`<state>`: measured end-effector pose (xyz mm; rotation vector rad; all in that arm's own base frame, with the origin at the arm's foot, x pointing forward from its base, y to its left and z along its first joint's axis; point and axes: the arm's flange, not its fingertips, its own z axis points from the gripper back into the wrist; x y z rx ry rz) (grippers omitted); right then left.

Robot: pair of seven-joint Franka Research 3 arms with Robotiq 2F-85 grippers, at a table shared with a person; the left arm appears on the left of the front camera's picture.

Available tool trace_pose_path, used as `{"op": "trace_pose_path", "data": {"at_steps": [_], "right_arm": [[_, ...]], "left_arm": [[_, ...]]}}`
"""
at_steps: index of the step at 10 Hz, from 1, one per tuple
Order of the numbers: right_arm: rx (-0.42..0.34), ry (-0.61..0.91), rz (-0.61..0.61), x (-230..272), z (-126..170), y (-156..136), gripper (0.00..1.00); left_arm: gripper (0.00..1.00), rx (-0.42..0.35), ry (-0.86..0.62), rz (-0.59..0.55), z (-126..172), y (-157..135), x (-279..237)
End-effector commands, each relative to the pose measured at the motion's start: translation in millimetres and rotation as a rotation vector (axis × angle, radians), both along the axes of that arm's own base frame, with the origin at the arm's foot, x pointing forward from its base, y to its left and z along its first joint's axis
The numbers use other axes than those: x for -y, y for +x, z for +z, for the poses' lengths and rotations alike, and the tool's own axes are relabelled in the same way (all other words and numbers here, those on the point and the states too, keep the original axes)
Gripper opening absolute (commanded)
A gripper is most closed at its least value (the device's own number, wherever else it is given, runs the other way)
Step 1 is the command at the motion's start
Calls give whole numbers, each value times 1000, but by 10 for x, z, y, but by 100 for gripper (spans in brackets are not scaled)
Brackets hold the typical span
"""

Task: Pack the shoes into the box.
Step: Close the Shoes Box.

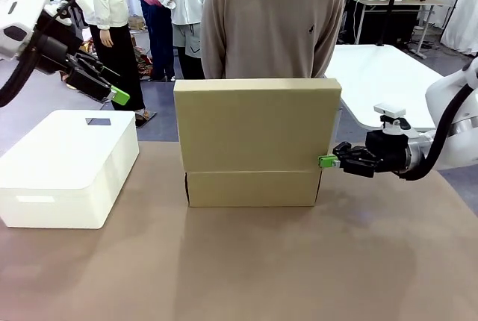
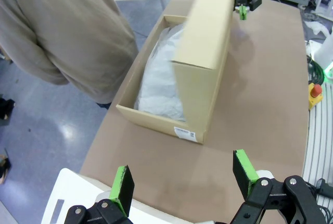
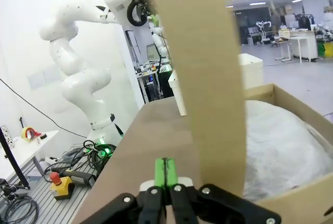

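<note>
The tan box (image 1: 254, 187) stands mid-table with its flap lid (image 1: 258, 123) raised almost upright, its outer face toward me. White tissue paper (image 2: 158, 78) covers the inside, and the shoes are hidden. My right gripper (image 1: 327, 161) is shut and empty, its green tips at the lid's lower right edge; whether they touch it I cannot tell. In the right wrist view the shut right gripper (image 3: 166, 174) sits just beside the lid's edge (image 3: 208, 78), with tissue paper (image 3: 281, 146) behind. My left gripper (image 1: 112, 86) hangs open, high at the far left, with nothing between its pads (image 2: 120, 185).
A white rounded plastic box (image 1: 67, 164) sits on the table's left side, below my left gripper. A person in a beige sweater (image 1: 269, 22) stands right behind the tan box at the far edge. Bare brown tabletop (image 1: 246, 261) stretches in front.
</note>
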<state>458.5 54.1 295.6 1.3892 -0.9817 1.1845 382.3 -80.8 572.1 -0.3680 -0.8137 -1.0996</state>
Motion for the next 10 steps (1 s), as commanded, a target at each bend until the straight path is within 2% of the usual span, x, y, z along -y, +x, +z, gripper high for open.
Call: {"op": "trace_pose_path", "data": {"at_steps": [1, 4, 7, 8, 10], "right_arm": [[-6, 20, -67, 1, 20, 23, 0], [57, -91, -124, -89, 80, 122, 0], [94, -111, -95, -139, 281, 91, 0], [60, -87, -86, -21, 136, 146, 0], [60, -87, -86, -21, 136, 146, 0]], "left_arm": [[100, 2, -16, -12, -6, 5, -2], [100, 2, -16, -12, -6, 5, -2], [100, 2, -16, -12, -6, 5, -2], [100, 2, -16, -12, -6, 5, -2], [100, 2, -16, -12, -6, 5, -2]]}}
